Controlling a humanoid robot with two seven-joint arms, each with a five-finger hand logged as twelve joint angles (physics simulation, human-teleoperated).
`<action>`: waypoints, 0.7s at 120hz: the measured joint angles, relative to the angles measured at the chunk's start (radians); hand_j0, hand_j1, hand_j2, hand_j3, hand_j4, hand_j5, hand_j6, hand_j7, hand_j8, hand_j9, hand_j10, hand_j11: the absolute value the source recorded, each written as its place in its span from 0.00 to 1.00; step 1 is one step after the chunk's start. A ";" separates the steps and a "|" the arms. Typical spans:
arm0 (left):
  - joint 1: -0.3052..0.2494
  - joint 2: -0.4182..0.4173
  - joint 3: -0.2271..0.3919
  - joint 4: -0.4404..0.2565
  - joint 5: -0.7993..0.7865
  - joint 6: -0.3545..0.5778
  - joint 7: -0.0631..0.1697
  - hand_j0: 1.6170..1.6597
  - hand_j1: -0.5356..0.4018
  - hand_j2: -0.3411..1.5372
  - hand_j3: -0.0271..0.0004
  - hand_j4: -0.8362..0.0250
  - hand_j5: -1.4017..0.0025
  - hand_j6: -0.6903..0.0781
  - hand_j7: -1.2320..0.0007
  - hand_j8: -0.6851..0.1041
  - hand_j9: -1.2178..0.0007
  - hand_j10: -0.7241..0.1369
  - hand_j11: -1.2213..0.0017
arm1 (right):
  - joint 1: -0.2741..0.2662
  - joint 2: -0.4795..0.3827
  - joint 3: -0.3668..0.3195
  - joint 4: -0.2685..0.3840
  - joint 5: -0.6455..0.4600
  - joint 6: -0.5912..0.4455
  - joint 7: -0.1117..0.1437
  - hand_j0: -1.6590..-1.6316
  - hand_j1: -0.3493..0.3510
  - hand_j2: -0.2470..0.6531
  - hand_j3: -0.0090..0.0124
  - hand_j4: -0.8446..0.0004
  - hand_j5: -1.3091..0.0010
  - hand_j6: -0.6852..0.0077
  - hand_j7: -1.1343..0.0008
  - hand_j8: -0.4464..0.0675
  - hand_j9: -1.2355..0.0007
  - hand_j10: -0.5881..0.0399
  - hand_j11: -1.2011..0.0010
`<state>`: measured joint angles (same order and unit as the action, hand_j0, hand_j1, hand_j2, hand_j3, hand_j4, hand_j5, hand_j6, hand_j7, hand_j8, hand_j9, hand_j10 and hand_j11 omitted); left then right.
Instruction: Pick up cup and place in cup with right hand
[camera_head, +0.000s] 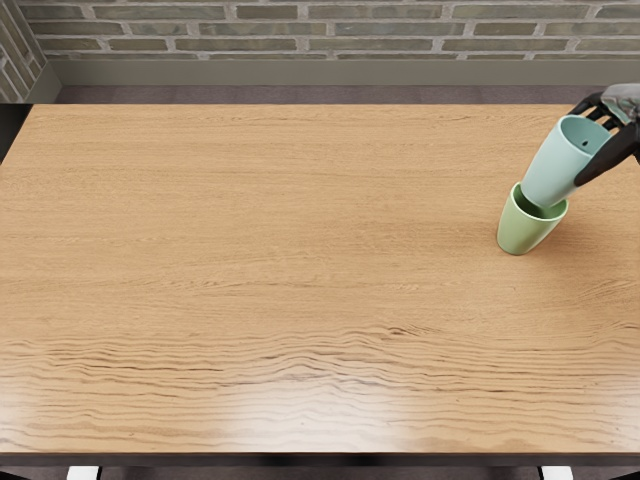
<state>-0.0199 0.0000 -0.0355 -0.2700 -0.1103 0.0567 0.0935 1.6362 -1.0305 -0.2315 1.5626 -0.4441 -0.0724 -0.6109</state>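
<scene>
My right hand, grey-backed with black fingers (620, 110), came in from the right edge, and its fingers were closed around the pale blue, smooth, tapered cup (553, 168), the thumb across the near right side and other fingers by the far side of the rim. I had that cup mouth up and tilted, its wide rim leaning toward the right and the far side, its narrower bottom pointing down at the green, smooth, tapered cup (519, 230). The blue bottom overlapped the green cup's open mouth in my view, with most of the blue cup above the green rim; I could not tell whether the two touched. The green cup was on the light brown, wood-grained table (300, 260), toward its right side, mouth up. Beyond the table ran a grey-green brick wall (320, 30) above a plain grey skirting band (320, 73)
</scene>
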 joint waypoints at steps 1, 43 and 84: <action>0.000 0.000 0.000 0.000 0.000 0.000 0.000 0.96 0.94 0.18 0.98 0.97 0.99 0.89 1.00 0.86 1.00 0.84 0.99 | 0.000 0.000 -0.001 0.000 0.000 0.000 0.000 0.03 0.85 0.41 0.57 0.83 0.26 0.87 0.25 0.68 0.24 0.37 0.21; 0.000 0.000 0.000 0.000 0.000 0.000 0.000 0.96 0.94 0.18 0.98 0.97 0.99 0.89 1.00 0.86 1.00 0.84 0.99 | -0.003 0.002 -0.009 -0.001 -0.006 -0.004 0.000 0.05 0.68 0.38 0.42 0.82 0.46 0.87 0.44 0.67 0.44 0.43 0.42; 0.000 0.000 0.000 0.000 0.000 0.000 0.000 0.96 0.94 0.18 0.98 0.97 0.99 0.89 1.00 0.86 1.00 0.84 0.99 | -0.003 -0.014 0.002 -0.006 -0.007 0.015 0.000 0.04 0.17 0.29 0.42 0.93 0.87 0.92 0.86 0.77 0.86 0.79 0.86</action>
<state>-0.0199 0.0000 -0.0354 -0.2700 -0.1104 0.0567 0.0935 1.6329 -1.0449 -0.2291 1.5565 -0.4515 -0.0579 -0.6109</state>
